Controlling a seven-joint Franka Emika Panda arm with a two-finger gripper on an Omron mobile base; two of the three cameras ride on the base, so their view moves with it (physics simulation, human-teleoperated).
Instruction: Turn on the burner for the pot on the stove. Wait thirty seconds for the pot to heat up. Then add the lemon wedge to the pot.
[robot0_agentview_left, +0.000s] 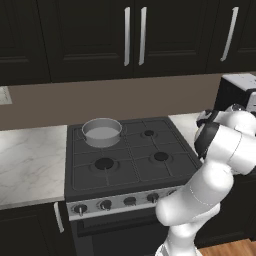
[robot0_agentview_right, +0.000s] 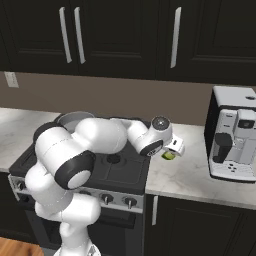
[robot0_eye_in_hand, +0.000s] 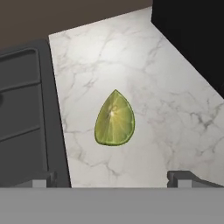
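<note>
- Gripper (robot0_eye_in_hand: 112, 178) hanging over the marble counter (robot0_eye_in_hand: 175, 118) just right of the stove (robot0_agentview_left: 125, 160), fingertips (robot0_eye_in_hand: 183, 178) spread wide, nothing between them.
- Lemon wedge (robot0_eye_in_hand: 114, 120) flat on the counter, near the stove's right edge; half hidden by the hand in the right base view.
- Pot (robot0_agentview_left: 102, 132) on far-left burner, well apart from wedge.
- Rightmost knobs blocked by the arm.

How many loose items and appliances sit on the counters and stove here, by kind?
Pot: 1
Lemon wedge: 1
Coffee machine: 1
Stove: 1
Total: 4
</note>
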